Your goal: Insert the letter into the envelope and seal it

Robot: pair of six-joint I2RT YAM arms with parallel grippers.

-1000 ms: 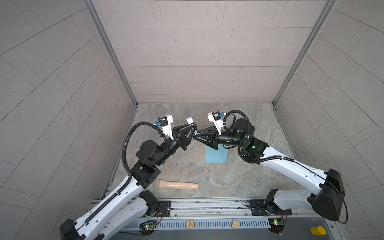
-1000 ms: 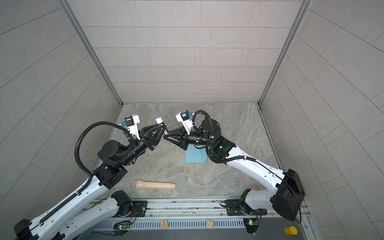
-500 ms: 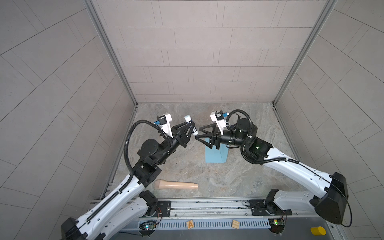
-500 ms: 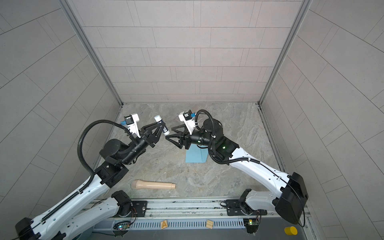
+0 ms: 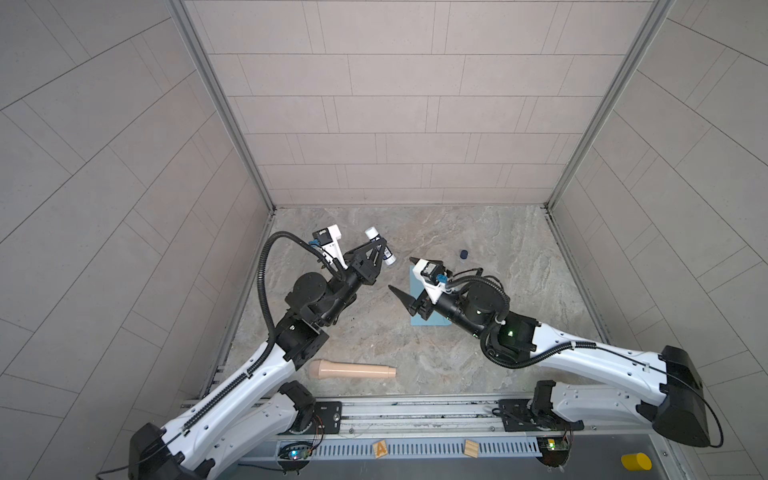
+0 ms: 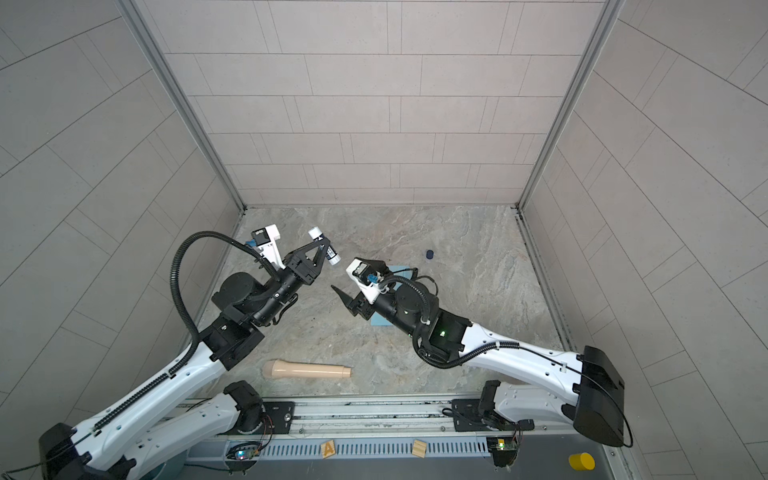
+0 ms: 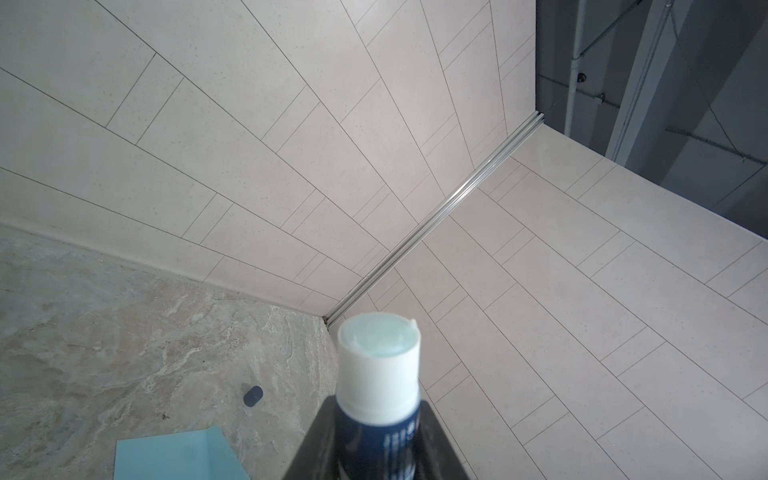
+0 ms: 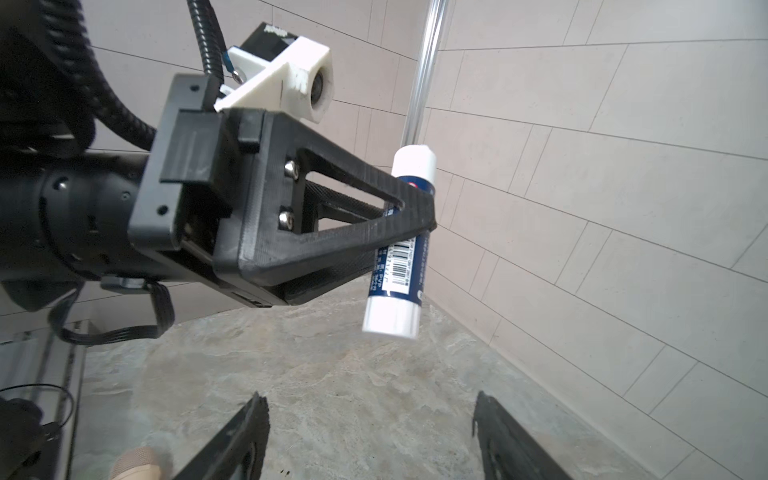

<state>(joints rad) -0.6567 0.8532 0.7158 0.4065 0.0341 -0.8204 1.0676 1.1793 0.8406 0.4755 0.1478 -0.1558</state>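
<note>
Currently, the left gripper [image 5: 380, 251] grasps a glue stick [image 8: 399, 245]; the right gripper [image 5: 403, 274] is released.
Left jaws clamp the dark blue barrel of the stick mid-length, uncapped white end uppermost, raised above the table [image 5: 498, 249] left of centre. Right jaws stand wide apart and hold nothing, hovering over the left edge of the light blue envelope [image 7: 174, 455], which lies flat at table centre. A small dark cap [image 5: 464, 254] rests on the table near the envelope's far right corner, apart from it.
</note>
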